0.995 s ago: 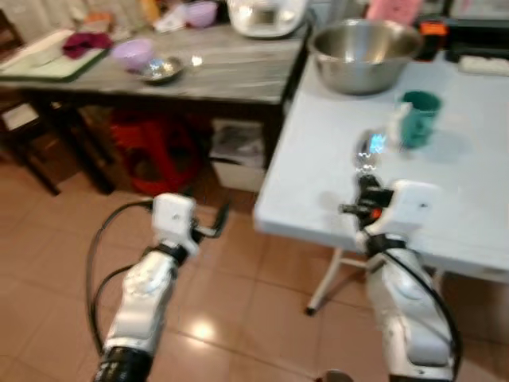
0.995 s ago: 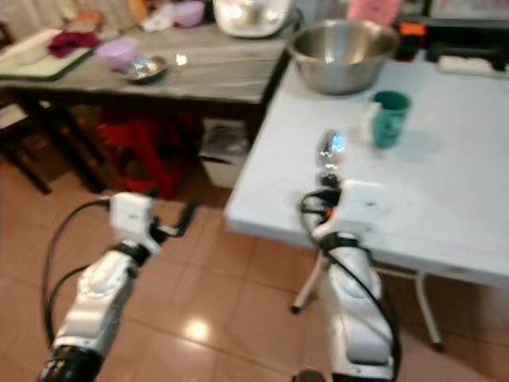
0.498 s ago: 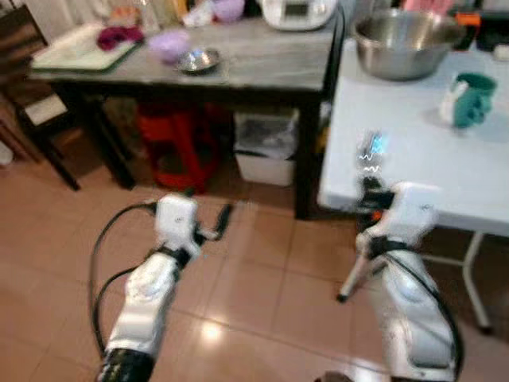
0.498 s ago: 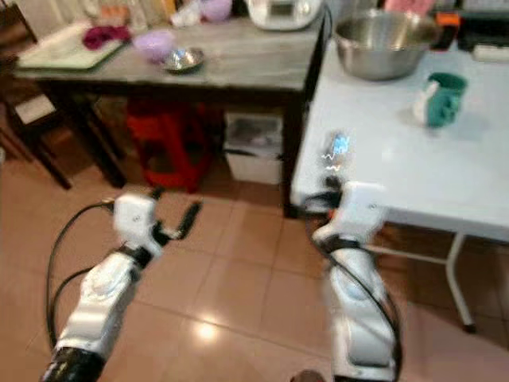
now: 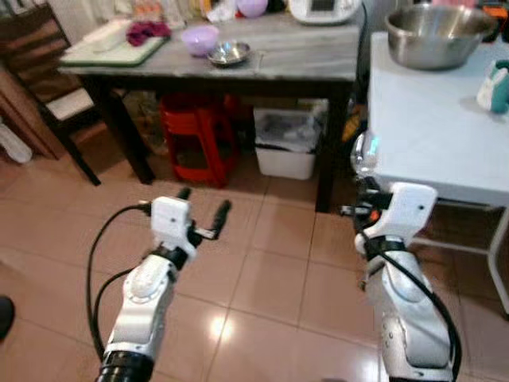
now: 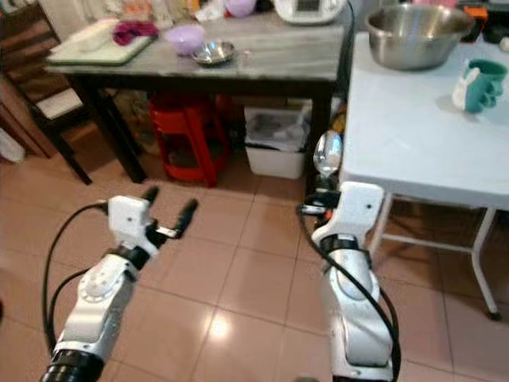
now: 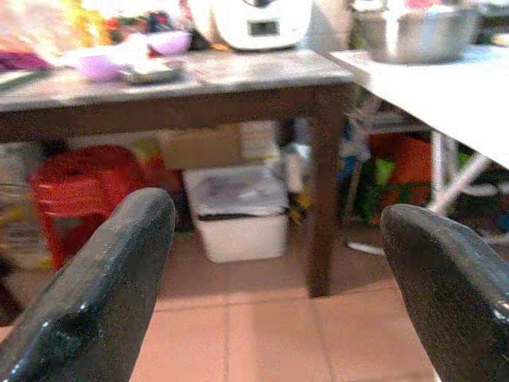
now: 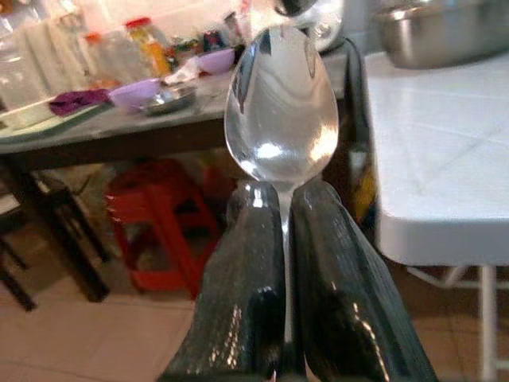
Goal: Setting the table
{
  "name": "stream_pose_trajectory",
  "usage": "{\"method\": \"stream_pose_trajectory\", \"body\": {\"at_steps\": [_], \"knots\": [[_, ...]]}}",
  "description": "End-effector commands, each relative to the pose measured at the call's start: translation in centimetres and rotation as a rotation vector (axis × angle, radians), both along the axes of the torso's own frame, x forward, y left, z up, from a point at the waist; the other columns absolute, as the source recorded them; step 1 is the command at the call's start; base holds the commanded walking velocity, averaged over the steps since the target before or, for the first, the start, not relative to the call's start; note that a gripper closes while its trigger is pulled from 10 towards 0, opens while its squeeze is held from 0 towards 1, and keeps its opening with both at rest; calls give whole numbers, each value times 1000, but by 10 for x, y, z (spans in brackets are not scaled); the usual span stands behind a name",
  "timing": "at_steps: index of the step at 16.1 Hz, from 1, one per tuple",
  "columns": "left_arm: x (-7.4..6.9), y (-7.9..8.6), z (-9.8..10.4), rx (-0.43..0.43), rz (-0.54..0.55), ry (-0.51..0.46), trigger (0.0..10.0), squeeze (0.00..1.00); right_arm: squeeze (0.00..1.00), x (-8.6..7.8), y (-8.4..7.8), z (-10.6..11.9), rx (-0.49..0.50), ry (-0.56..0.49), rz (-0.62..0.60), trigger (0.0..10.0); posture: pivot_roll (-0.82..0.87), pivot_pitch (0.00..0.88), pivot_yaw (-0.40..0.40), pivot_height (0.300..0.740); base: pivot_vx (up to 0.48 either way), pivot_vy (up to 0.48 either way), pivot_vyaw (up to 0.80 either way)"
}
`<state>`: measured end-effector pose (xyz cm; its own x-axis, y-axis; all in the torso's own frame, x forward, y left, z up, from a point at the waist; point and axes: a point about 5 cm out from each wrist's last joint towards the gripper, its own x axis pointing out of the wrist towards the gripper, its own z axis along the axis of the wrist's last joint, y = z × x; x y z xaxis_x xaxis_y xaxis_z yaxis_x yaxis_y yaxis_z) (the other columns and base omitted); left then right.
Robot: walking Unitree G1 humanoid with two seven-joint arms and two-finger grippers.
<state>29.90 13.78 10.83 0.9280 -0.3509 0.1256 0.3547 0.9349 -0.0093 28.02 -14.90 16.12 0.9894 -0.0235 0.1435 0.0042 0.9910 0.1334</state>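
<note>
Your right gripper [image 8: 282, 239] is clamped on a spoon [image 8: 280, 111], bowl upright above the fingertips, held off the near edge of the white table [image 5: 429, 127]. Its wrist view lets you see the two fingers pinching the handle; from the head you catch just the shiny bowl [image 6: 328, 153] above the wrist. Your left gripper [image 5: 203, 213] hangs over the floor with fingers spread wide and nothing between them. On the white table sit a steel bowl [image 5: 437, 33] and a teal mug [image 6: 479, 83]. Beside it, the dark wooden table [image 5: 278, 60] carries a purple bowl [image 5: 199, 37] and a small metal dish [image 5: 229, 53]. Underneath are a red stool [image 5: 195, 131] and a white bin [image 5: 288, 147], on brown tiles [image 5: 262, 278].
</note>
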Motion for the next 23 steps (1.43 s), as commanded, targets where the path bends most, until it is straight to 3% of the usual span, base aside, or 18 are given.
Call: {"method": "stream_pose_trajectory", "body": {"at_steps": [1, 21, 23], "knots": [[0, -3, 5, -3, -19, -20, 10000, 0, 0, 1, -3, 3, 1, -16, -8, 10000, -209, 108, 120, 740, 450, 0, 0], [-3, -7, 2, -2, -59, 9, 10000, 0, 0, 0, -1, 0, 4, -9, -9, 10000, -208, 109, 128, 740, 382, 0, 0], [-3, -8, 2, -9, -55, 11, 10000, 0, 0, 1, -1, 0, 4, -7, -8, 10000, -208, 107, 127, 740, 0, 0, 0]]}}
